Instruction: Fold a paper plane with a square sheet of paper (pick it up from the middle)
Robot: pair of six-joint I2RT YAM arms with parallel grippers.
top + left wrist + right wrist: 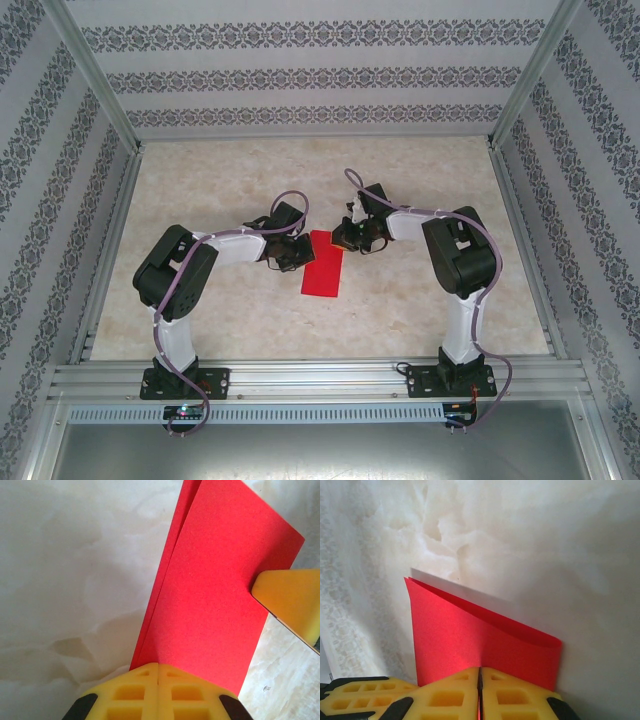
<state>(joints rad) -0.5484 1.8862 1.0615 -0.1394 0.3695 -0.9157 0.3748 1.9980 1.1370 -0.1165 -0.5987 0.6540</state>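
1. Claws first, from the top view: my left claw [288, 254] and right claw [347, 238] meet over the middle of the worktop [200, 180]. They sit one at each side of the far half of the square sheet of paper [322, 264], which lies doubled into a narrow red strip. Both arms reach inward, elbows bent outward, forearms angled toward each other, wrists tipped down.
2. From the left wrist, the left claw [158, 667] is fully closed, its tips at the near edge of the sheet [215, 595]. I cannot tell whether it pinches the paper or only presses on it. Two layers show along the left edge. One yellow fingertip [287, 602] of the right claw touches the right edge.
3. From the right wrist, the right claw [480, 671] is closed on the sheet [470, 635]; a red sliver shows in the seam between its jaws. The layers join at the right and gape toward the left.
4. My read is that the paper is feather-light, limp and slick on this worktop. It keeps any crease and would tear if pulled two ways. I would hold it near the fold, through both layers, and pull gently.
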